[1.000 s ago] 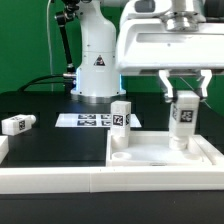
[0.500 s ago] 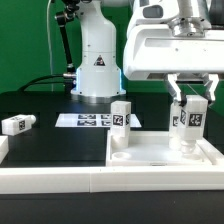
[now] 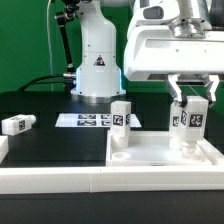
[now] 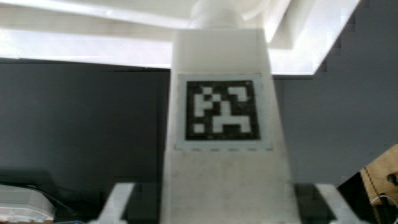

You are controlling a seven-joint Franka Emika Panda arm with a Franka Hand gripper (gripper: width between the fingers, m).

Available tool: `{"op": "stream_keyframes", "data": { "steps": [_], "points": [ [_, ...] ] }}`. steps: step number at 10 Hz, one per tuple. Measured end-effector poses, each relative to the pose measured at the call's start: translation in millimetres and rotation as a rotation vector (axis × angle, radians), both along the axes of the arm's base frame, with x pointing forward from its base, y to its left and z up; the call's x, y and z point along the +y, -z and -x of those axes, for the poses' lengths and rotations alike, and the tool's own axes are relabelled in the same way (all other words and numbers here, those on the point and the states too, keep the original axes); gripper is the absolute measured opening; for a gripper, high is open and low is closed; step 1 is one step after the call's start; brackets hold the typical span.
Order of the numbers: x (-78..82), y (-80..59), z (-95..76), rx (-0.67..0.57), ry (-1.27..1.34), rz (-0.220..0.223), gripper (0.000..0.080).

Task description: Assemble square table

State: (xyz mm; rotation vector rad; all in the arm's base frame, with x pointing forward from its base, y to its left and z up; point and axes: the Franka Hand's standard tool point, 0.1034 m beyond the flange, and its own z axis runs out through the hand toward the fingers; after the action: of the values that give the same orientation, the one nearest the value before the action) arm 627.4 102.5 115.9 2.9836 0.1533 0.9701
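gripper [image 3: 190,108]: fingers [image 4: 121,203] pinching upright leg [image 3: 188,124] between them | leg's lower end at square tabletop [image 3: 150,153], near corner, exterior view's right

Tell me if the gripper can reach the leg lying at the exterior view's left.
Probably not yet: the gripper is shut on an upright leg at the tabletop. The lying leg itself sits uncovered.

Low frontal exterior view, close wrist view, shared leg [image 3: 190,119]
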Motion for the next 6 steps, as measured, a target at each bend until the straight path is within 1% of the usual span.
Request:
{"op": "stream_keyframes", "data": {
  "steps": [3,6],
  "points": [
    [1.5,3.5,1.4,0.005,-0.003,0.001,0.0291],
    [9.7,13.9,5.9,0.018,-0.017,0.005,0.0291]
  ]
}}
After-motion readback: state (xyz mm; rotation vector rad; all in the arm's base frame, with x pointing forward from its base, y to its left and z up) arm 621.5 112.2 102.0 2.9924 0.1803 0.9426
